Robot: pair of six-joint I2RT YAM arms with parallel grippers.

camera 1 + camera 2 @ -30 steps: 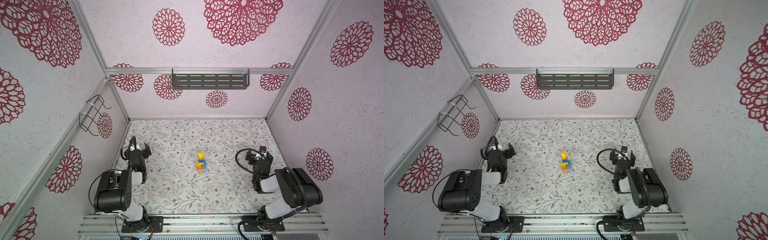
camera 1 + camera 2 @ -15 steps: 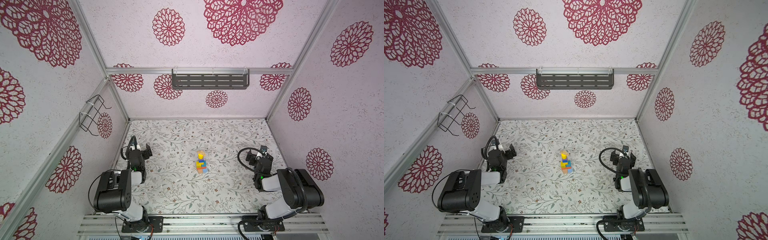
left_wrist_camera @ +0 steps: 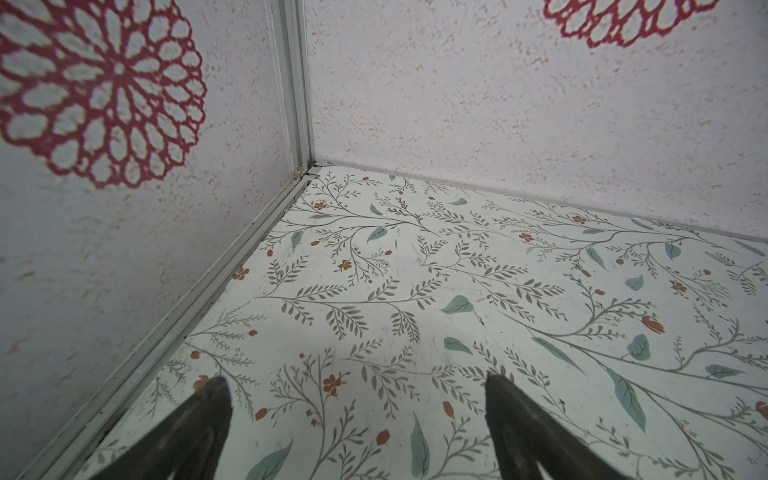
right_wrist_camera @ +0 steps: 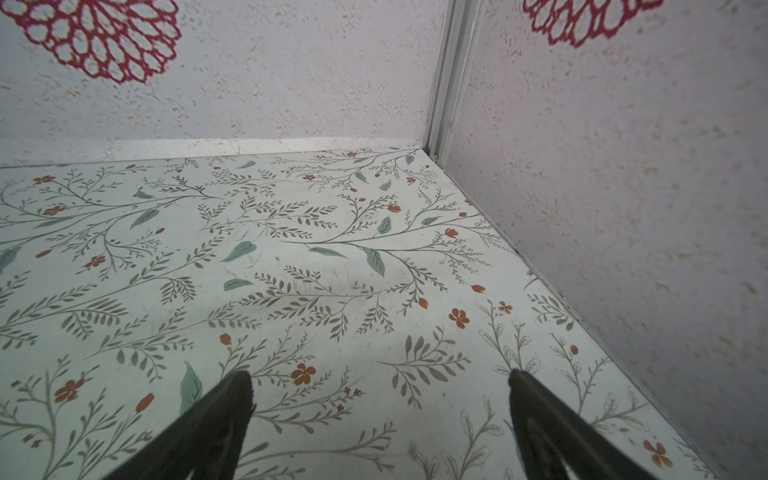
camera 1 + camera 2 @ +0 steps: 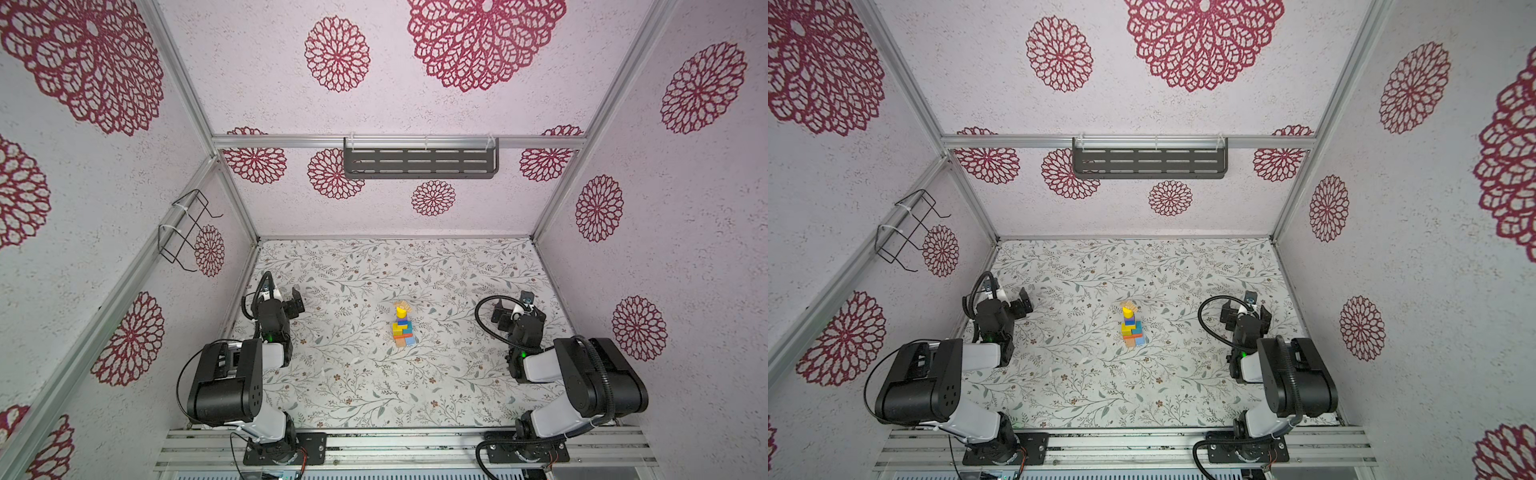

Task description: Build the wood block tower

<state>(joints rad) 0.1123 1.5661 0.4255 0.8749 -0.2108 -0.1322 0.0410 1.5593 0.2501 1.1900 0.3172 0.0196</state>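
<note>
- Block tower (image 5: 402, 326) stands mid-table (image 5: 353, 386), well apart from both arms.
- Left gripper (image 3: 357, 386): fingers spread, nothing between them. Right gripper (image 4: 380, 378): same.
- No loose blocks visible, so the build looks done and the step reads as parking the arms.
- To do it well: slow moves, clear of centre, no table bumps. The stack looks offset and probably tips easily.
</note>
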